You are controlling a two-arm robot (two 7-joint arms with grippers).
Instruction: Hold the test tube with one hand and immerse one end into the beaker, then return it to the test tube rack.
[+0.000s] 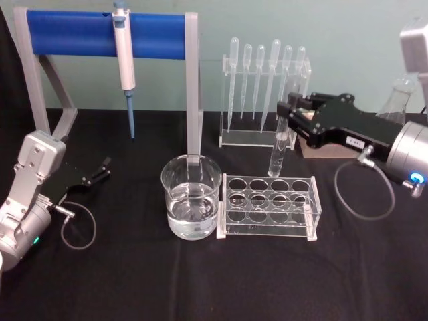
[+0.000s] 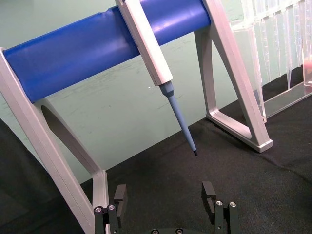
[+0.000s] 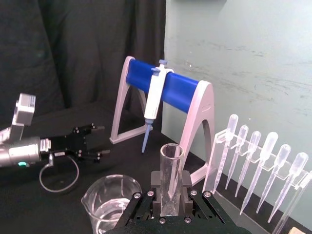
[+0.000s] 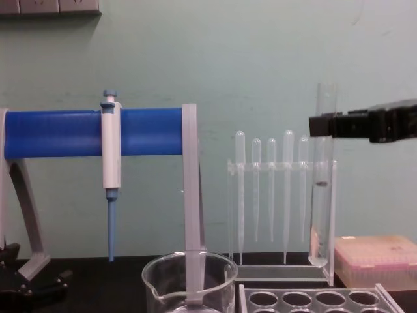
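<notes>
The test tube (image 1: 278, 150) hangs upright, rim up, clamped near its top by the right gripper (image 1: 287, 115), so the round end is free for dipping. It is over the back row of the rack (image 1: 269, 208), seemingly just clear of the holes. The beaker (image 1: 191, 197), with water, stands mid-bench just beside the rack's left end. The way there looks open, and the grey stand post (image 1: 193, 87) is behind. The left gripper (image 1: 100, 170), fingers wide, rests near the bench's left edge.

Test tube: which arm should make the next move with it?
Right. The right gripper is shut on the test tube, held upright over the rack, with the beaker beside it. The left gripper sits open and empty, off to the beaker's left.
</notes>
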